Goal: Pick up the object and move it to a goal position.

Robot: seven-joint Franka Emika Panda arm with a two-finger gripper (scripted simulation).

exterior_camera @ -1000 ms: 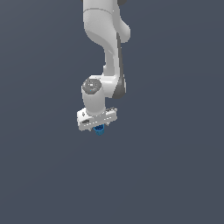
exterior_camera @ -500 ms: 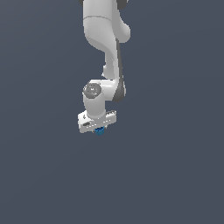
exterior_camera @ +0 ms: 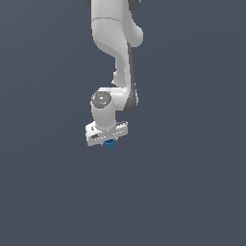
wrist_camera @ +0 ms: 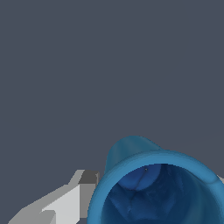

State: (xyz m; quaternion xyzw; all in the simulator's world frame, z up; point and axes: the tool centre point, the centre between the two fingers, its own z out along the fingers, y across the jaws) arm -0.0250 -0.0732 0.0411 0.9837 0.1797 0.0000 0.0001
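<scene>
The object, a small blue cup (exterior_camera: 109, 143), pokes out just below the white hand of my arm in the exterior view. My gripper (exterior_camera: 108, 141) points downward and is shut on the object, which is narrower than the hand. The wrist view looks into the cup's open mouth (wrist_camera: 153, 188), with its ribbed blue wall filling the near corner. One grey-white finger (wrist_camera: 65, 204) lies against the cup's outer side. The opposite finger is almost wholly off the picture. Most of the cup is hidden by the hand in the exterior view.
Plain dark grey ground surrounds the arm in both views, with no other object, container or edge in sight. The white arm (exterior_camera: 115, 43) comes down from the top of the exterior view.
The hand with the cup is where it was a moment ago. The grip on the cup looks the same.
</scene>
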